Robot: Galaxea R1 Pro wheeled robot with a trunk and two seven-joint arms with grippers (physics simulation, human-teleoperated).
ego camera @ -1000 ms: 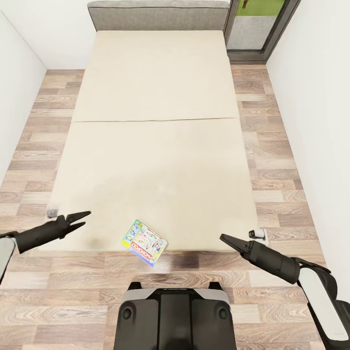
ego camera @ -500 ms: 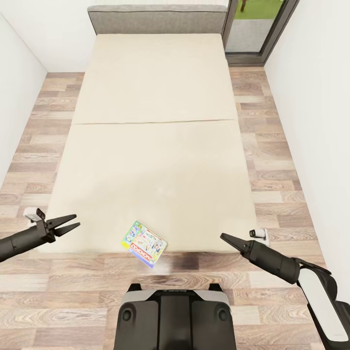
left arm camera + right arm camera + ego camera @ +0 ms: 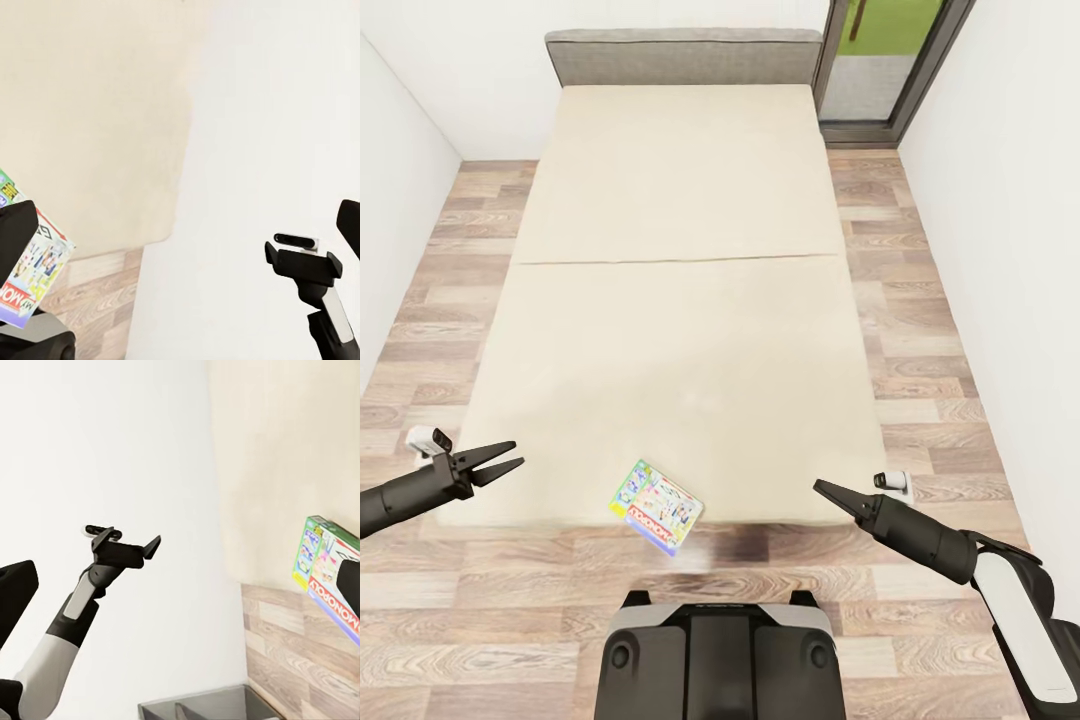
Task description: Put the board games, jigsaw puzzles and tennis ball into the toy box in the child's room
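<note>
**Board game at the foot of the bed, both arms held out to the sides**

Beige mattress takes up the centre of our head view: the bed (image 3: 670,300) runs from the grey headboard (image 3: 682,58) at the top of the frame down to its foot edge in the lower middle. We see 1 board game (image 3: 657,505) there, a thin flat box with a white, green and red printed cover, lying turned at an angle on the mattress, with its near corner jutting out past the foot edge over the wood-plank floor (image 3: 920,300). Our dark base (image 3: 720,655) sits at the bottom centre, just below the box.

We hold the left gripper (image 3: 506,461) at the lower left of the frame, beside the bed's near left corner. Its 2 fingers are parted in a narrow V with nothing between them, and it is well apart from the box. We hold the right gripper (image 3: 824,490) at the lower right, beside the near right corner; its fingers are spread wide open, with nothing in them.

In the left wrist view the same box (image 3: 34,266) shows at the lower left edge, and the right arm's wrist camera mount (image 3: 300,259) at the lower right. In the right wrist view the box (image 3: 330,574) stands at the right edge, half over mattress and half over floor.

A dark-framed window (image 3: 885,60) fills the upper right corner of the head view.
</note>
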